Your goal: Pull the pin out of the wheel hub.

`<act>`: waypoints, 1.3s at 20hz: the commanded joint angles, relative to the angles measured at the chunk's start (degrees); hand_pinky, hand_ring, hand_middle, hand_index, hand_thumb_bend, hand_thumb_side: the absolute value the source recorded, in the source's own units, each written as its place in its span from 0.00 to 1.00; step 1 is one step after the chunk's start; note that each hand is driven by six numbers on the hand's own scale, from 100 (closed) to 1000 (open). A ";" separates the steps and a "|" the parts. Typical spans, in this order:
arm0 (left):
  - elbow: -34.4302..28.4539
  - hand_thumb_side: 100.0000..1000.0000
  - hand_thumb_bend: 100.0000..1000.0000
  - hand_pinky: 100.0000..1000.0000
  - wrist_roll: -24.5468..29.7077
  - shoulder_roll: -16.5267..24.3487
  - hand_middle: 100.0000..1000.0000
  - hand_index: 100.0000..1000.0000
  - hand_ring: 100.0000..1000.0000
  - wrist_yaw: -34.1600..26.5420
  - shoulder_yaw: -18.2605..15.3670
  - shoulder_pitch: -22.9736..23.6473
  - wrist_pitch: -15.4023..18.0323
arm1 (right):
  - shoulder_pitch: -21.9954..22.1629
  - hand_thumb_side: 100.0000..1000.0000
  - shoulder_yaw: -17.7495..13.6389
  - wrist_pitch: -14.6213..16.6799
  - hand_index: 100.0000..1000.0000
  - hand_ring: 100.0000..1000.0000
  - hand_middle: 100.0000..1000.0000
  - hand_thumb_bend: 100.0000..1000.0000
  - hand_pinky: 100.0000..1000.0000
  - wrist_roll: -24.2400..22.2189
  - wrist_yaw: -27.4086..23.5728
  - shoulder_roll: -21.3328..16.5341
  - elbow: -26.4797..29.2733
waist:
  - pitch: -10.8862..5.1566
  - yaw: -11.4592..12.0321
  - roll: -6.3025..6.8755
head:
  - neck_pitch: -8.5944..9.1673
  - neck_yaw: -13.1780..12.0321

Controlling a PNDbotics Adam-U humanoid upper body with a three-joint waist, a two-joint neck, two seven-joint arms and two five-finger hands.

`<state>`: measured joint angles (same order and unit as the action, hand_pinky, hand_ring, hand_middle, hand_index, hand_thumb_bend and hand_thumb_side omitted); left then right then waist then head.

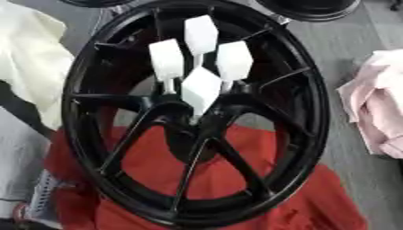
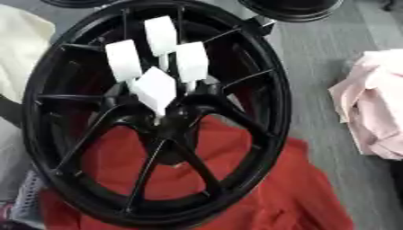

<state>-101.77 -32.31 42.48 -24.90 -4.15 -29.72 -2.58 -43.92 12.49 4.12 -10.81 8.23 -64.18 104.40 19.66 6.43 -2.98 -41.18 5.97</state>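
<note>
A black spoked wheel hub (image 1: 311, 112) fills the middle of both views, lying on a red cloth. Several white pins with blocky cube-shaped heads stand out of its centre on thin stems. The top pin (image 1: 201, 35) is highest, with a left pin (image 1: 166, 59) and a right pin (image 1: 234, 60) below it. The nearest pin (image 1: 201, 89) sits lowest, over the hub's centre. Neither of my hands shows in either view.
The red cloth (image 1: 260, 188) spreads under the wheel's lower half. A cream cloth (image 1: 28, 58) lies at the left and a pink cloth (image 1: 378, 112) at the right on the grey floor. Other black rims (image 1: 311, 9) sit at the top edge.
</note>
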 commanded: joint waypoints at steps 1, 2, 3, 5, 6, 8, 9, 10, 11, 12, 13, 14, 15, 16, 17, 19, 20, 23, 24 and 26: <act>-1.01 0.86 0.48 0.75 0.38 2.70 0.82 0.89 0.82 0.15 -0.11 -0.88 -0.13 | -1.88 0.62 4.16 2.77 0.83 0.84 0.79 0.00 0.89 -3.04 3.29 -2.82 -0.64 | -1.24 0.07 0.05 | 0.59 0.23; -1.04 0.86 0.48 0.75 0.48 2.79 0.82 0.89 0.82 0.16 -0.01 -0.94 -0.17 | -2.37 0.62 5.62 3.65 0.83 0.84 0.79 0.00 0.89 -3.94 4.19 -2.93 -1.09 | -1.28 0.11 -0.05 | 0.60 0.28; -1.09 0.86 0.48 0.75 0.58 2.87 0.82 0.89 0.82 0.18 0.09 -0.97 -0.22 | -3.01 0.62 7.05 4.52 0.83 0.84 0.79 0.00 0.89 -4.82 5.07 -2.91 -1.60 | -1.31 0.13 -0.17 | 0.62 0.31; -1.12 0.86 0.48 0.75 0.73 3.11 0.82 0.89 0.82 0.25 0.21 -0.87 -0.31 | -4.74 0.63 9.68 6.04 0.83 0.84 0.79 0.00 0.89 -6.63 6.88 -2.35 -2.90 | -1.39 0.06 -0.39 | 0.58 0.26; -1.11 0.86 0.48 0.75 0.76 3.22 0.82 0.89 0.82 0.27 0.22 -0.80 -0.35 | -5.55 0.63 10.56 6.75 0.83 0.84 0.79 0.00 0.89 -7.57 7.82 -1.96 -3.59 | -1.43 0.00 -0.49 | 0.55 0.19; -1.10 0.86 0.48 0.75 0.75 3.39 0.82 0.89 0.82 0.26 0.20 -0.69 -0.36 | -6.89 0.63 11.76 8.25 0.83 0.84 0.79 0.00 0.89 -9.43 9.68 -1.12 -4.72 | -1.51 -0.13 -0.64 | 0.37 0.09; -1.11 0.86 0.48 0.75 0.76 3.45 0.82 0.89 0.82 0.25 0.21 -0.66 -0.36 | -7.50 0.63 12.27 9.01 0.83 0.84 0.79 0.00 0.88 -10.38 10.62 -0.59 -5.26 | -1.56 -0.18 -0.70 | 0.25 0.04; -1.12 0.86 0.48 0.75 0.78 3.50 0.82 0.89 0.82 0.24 0.23 -0.63 -0.37 | -8.13 0.63 12.69 9.71 0.83 0.84 0.79 0.00 0.88 -11.34 11.44 -0.03 -5.84 | -1.60 -0.22 -0.72 | 0.15 0.01; -1.13 0.86 0.48 0.75 0.82 3.53 0.82 0.89 0.82 0.22 0.27 -0.63 -0.38 | -8.85 0.63 13.16 10.32 0.83 0.84 0.79 0.00 0.88 -12.35 12.01 0.56 -6.45 | -1.66 -0.27 -0.74 | 0.08 0.01; -1.13 0.86 0.48 0.75 0.87 3.56 0.82 0.89 0.82 0.21 0.32 -0.63 -0.40 | -9.62 0.63 13.65 10.78 0.83 0.84 0.78 0.00 0.88 -13.37 12.29 1.15 -7.01 | -1.71 -0.30 -0.75 | 0.03 0.01; -1.14 0.86 0.48 0.75 0.92 3.58 0.82 0.89 0.82 0.21 0.38 -0.64 -0.43 | -10.45 0.63 14.23 11.10 0.83 0.84 0.78 0.00 0.88 -14.40 12.30 1.78 -7.54 | -1.76 -0.33 -0.76 | -0.02 0.02; -1.14 0.86 0.48 0.75 0.97 3.60 0.82 0.89 0.82 0.20 0.41 -0.63 -0.45 | -11.30 0.63 14.77 11.27 0.83 0.84 0.78 0.00 0.88 -15.44 12.15 2.40 -8.05 | -1.81 -0.38 -0.76 | -0.06 0.02; -1.14 0.86 0.48 0.75 1.03 3.60 0.82 0.89 0.82 0.20 0.46 -0.65 -0.47 | -12.23 0.63 15.36 11.32 0.83 0.83 0.78 0.00 0.88 -16.53 11.94 3.09 -8.52 | -1.86 -0.41 -0.75 | -0.08 0.06; -1.14 0.86 0.48 0.75 1.09 3.60 0.82 0.89 0.82 0.19 0.53 -0.66 -0.50 | -13.10 0.63 15.90 11.24 0.83 0.83 0.78 0.00 0.88 -17.57 11.66 3.75 -8.95 | -1.90 -0.44 -0.74 | -0.13 0.09; -1.14 0.86 0.48 0.75 1.15 3.60 0.82 0.89 0.82 0.19 0.58 -0.67 -0.54 | -13.86 0.63 16.37 11.10 0.83 0.83 0.78 0.00 0.88 -18.60 11.24 4.35 -9.34 | -1.95 -0.46 -0.73 | -0.18 0.11; -1.13 0.86 0.48 0.75 1.23 3.63 0.82 0.88 0.82 0.20 0.64 -0.67 -0.58 | -15.06 0.63 17.07 10.61 0.83 0.83 0.78 0.00 0.87 -20.58 9.95 5.37 -10.00 | -2.03 -0.51 -0.73 | -0.33 0.16; -1.12 0.86 0.48 0.75 1.25 3.64 0.82 0.88 0.82 0.19 0.66 -0.68 -0.59 | -15.56 0.63 17.34 10.23 0.83 0.83 0.78 0.01 0.87 -21.52 9.19 5.78 -10.32 | -2.08 -0.53 -0.73 | -0.43 0.16; -1.10 0.87 0.47 0.75 1.34 3.63 0.82 0.88 0.82 0.17 0.71 -0.72 -0.61 | -16.81 0.61 17.72 8.81 0.83 0.84 0.79 0.04 0.87 -24.55 7.17 6.74 -10.96 | -2.19 -0.60 -0.75 | -0.75 0.20; -1.08 0.87 0.47 0.75 1.38 3.64 0.82 0.88 0.82 0.17 0.74 -0.72 -0.63 | -17.14 0.60 17.77 8.32 0.83 0.84 0.79 0.04 0.87 -25.52 6.42 7.06 -11.13 | -2.24 -0.63 -0.78 | -0.92 0.25; -1.06 0.87 0.47 0.75 1.43 3.66 0.82 0.88 0.82 0.15 0.77 -0.72 -0.64 | -17.74 0.58 17.88 7.36 0.84 0.84 0.80 0.08 0.87 -27.36 4.80 7.57 -11.37 | -2.33 -0.70 -0.83 | -1.24 0.28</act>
<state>-102.10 -31.07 43.92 -24.90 -3.04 -29.76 -3.28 -60.53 30.92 11.96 -37.07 14.29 -55.79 93.20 19.07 5.76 -4.03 -42.17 6.16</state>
